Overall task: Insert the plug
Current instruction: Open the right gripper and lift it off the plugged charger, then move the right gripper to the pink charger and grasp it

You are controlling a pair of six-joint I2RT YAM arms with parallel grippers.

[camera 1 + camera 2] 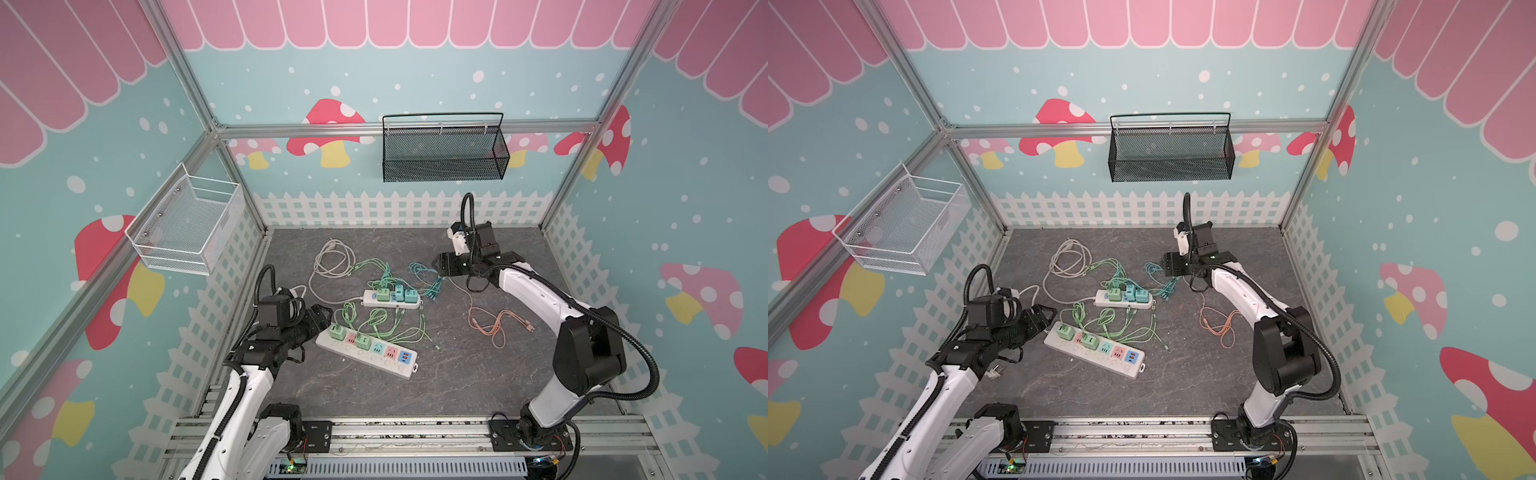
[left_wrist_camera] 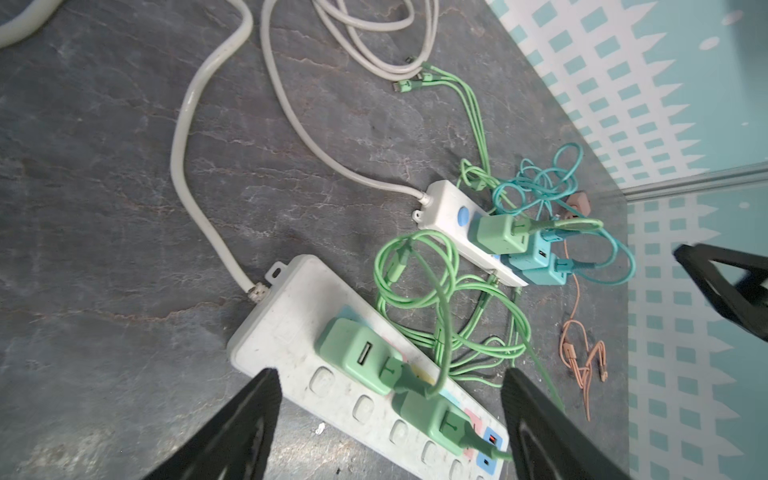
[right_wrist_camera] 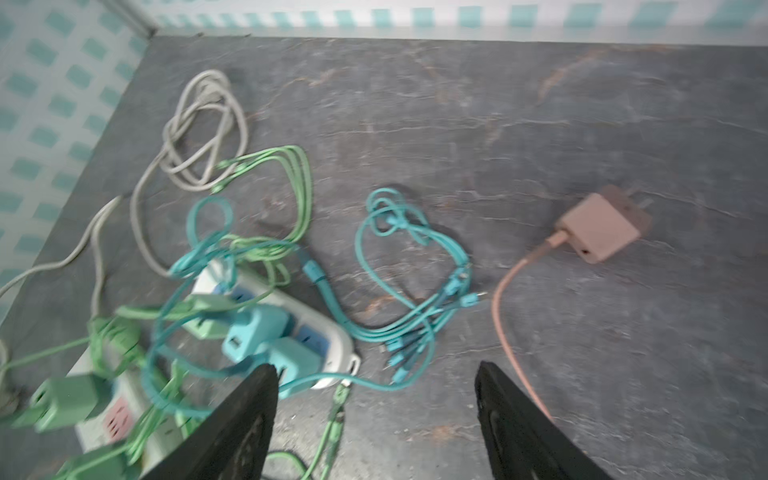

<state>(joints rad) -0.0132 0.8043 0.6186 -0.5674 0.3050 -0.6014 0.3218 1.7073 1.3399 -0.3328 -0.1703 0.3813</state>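
Observation:
A loose pink charger plug lies on its side on the dark table, prongs bare, its pink cable trailing toward the front. My right gripper is open above the table, short of the plug and touching nothing; in a top view it hovers behind the small strip. The long white power strip carries two green chargers. My left gripper is open at that strip's cord end, its fingers either side of the chargers, holding nothing. Coloured sockets farther along the strip are unoccupied.
A small white strip holds one green and two teal chargers. Green cables tangle between the strips. A white wire basket and a black mesh basket hang on the walls.

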